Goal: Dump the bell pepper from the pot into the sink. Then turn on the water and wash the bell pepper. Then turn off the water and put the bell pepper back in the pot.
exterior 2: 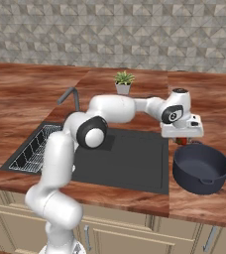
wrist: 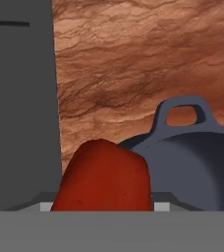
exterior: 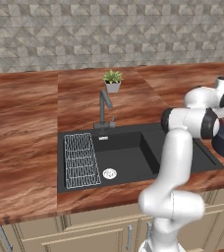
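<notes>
Wood-grained table point(exterior 2: 30, 99) is seen beneath a grey, triangle-patterned backsplash, with cream cabinet fronts below its near edge. At that edge's right end, the round navy pot point(exterior 2: 200, 169) with looped handles is set, beside the black rectangular sink point(exterior 2: 130, 163). Just beyond the pot's far rim, the tool point(exterior 2: 182, 141) is pointed down, closed on the red, lumpy bell pepper point(wrist: 103, 177). From the base, the white arm is bent across the sink.

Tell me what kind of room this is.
A kitchen, rendered: a black sink with a faucet set in a wooden counter, cabinets below, a tiled wall behind, a pot nearby.
</notes>
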Available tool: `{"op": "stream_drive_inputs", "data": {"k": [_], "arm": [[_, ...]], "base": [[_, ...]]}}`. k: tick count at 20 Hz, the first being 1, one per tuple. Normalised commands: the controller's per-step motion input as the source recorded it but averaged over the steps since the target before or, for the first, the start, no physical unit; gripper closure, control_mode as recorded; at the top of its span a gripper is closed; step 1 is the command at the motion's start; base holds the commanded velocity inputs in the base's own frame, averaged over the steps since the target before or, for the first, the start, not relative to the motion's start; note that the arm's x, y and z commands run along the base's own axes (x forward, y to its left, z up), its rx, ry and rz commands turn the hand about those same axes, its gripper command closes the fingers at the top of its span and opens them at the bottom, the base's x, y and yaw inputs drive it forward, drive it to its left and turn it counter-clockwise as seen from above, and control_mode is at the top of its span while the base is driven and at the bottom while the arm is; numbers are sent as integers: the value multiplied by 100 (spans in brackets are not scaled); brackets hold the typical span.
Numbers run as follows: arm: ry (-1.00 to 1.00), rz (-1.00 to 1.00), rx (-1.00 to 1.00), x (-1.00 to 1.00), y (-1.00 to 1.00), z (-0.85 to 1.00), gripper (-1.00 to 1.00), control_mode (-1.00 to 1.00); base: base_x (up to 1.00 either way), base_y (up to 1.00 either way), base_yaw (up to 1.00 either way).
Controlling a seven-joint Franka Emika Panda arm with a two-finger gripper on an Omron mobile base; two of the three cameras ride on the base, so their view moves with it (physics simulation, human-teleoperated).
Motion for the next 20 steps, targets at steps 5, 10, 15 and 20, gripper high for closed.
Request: {"op": "stream_drive_inputs", "data": {"k": [5,10,15,20], "arm": [[0,-2,0,0,-40,-5,100,-100],[0,-2,0,0,-18,-30,100,-100],[0,-1,0,0,-18,-43,100,-100],[0,-3,0,-27,-36,-11,100,-100]], "base": [[0,0,0],[0,0,0],[0,0,0],[0,0,0]]}}
